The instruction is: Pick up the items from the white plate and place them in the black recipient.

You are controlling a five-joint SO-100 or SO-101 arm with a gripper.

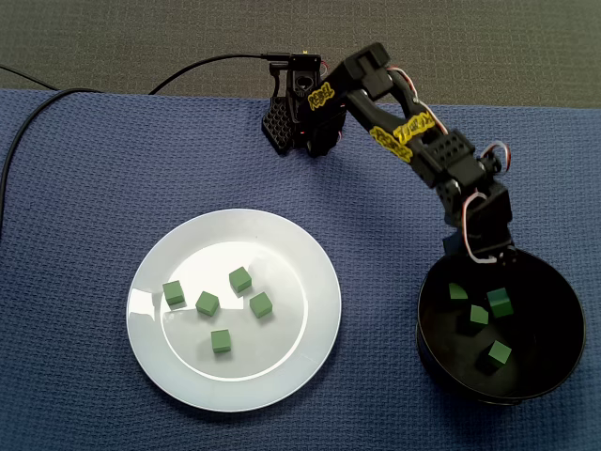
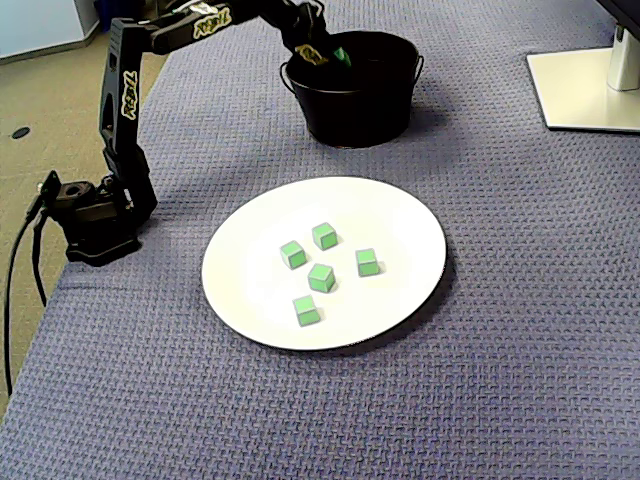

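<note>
Five cubes [image 1: 221,341] sit on the plate [image 1: 282,235]. Three more lie in the bowl [image 1: 563,310], under the pincer [image 1: 479,256]. From the side, the pincer looks clenched on a cube [image 2: 342,57] well inside the bowl's rim. If dropped there, it should land in the bowl.

Five green cubes [image 2: 321,277] on white plate [image 2: 400,215]; arm [image 2: 121,90] reaches over black bucket [image 2: 362,112] rim.
</note>
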